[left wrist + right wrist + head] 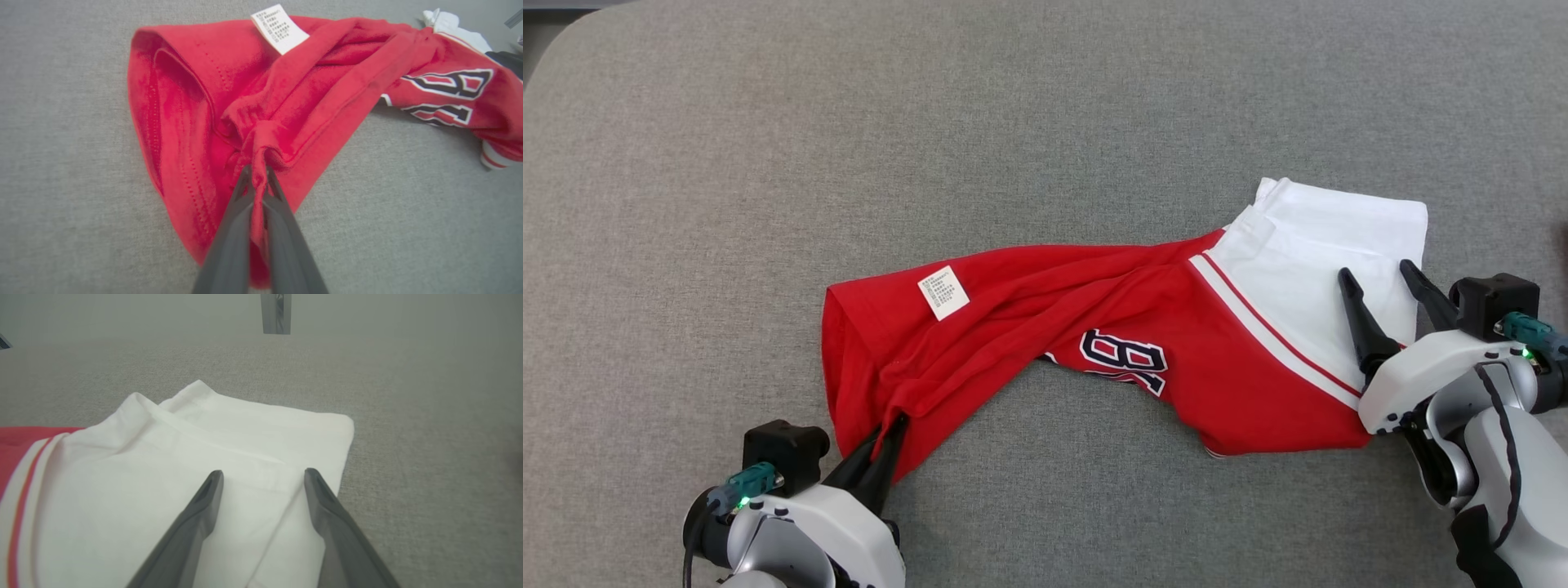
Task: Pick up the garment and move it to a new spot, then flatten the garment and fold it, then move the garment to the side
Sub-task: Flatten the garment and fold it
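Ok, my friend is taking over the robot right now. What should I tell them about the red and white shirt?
Left gripper: shut on the garment, pinching a bunched red edge at the end with the care label.
Right gripper: open, fingers over the white part, holding nothing.
Garment: lies twisted and rumpled on the grey surface, red end on the robot's left, white end on its right.
Done: one grip taken.
Left to do: probably grip the white end, then lift and move the garment, flatten it, fold it and set it to the side.
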Available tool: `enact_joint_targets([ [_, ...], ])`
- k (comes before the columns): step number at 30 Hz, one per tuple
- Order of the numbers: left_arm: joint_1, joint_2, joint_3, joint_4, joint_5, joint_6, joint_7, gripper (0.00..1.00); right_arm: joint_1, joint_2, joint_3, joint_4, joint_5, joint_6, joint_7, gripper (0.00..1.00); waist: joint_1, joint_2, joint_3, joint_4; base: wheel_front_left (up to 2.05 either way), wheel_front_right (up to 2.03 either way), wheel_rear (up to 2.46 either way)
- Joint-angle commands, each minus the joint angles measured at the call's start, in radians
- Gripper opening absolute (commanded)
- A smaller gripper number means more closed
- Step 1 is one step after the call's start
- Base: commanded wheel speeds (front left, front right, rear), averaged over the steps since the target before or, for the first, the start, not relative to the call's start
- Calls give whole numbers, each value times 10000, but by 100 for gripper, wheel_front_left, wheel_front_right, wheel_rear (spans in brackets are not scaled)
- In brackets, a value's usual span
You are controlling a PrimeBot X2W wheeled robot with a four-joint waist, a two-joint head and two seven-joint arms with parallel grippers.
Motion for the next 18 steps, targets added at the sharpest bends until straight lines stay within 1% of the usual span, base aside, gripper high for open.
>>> enact_joint_targets([
  [1, -202, 66, 25, -14, 64, 11, -24, 0, -221, -63, -10, 241, 116, 3, -117, 100, 0, 0, 51, 8, 0, 0, 0],
  [5, -276, 69, 4, -7, 85, 4, -33, 0, -504, -60, 178, 634, 182, 3, -228, 100, 0, 0, 139, 38, 0, 0, 0],
  [6, -286, 63, 3, 5, 97, 7, -49, 0, -532, -38, 234, 715, 230, 3, -261, 49, 0, 0, 142, 49, 0, 0, 0],
  [7, -287, 62, 9, 23, 104, 9, -73, 0, -558, -38, 323, 766, 235, 3, -342, 36, 0, 0, 138, 52, 0, 0, 0],
  [8, -293, 64, 14, 36, 121, 22, -100, 0, -599, -99, 406, 797, 138, 3, -463, 16, 0, 0, 129, 51, 0, 0, 0],
  [9, -293, 64, 14, 36, 121, 22, -100, 0, -599, -99, 406, 797, 138, 3, -463, 16, 0, 0, 129, 51, 0, 0, 0],
  [10, -288, 60, 28, 52, 149, 47, -162, 0, -561, -36, 487, 885, 262, 2, -559, 0, 0, 0, 75, 39, 0, 0, 0],
  [14, -268, 75, 75, 28, 160, 70, -288, 0, -474, -33, 551, 855, 347, 3, -869, 0, 0, 0, -82, -9, 0, 0, 0],
  [18, -373, 175, 203, -179, 245, 79, -463, 0, -460, -128, 411, 290, 403, 3, -1414, 0, 0, 0, -339, -94, 0, 0, 0],
])
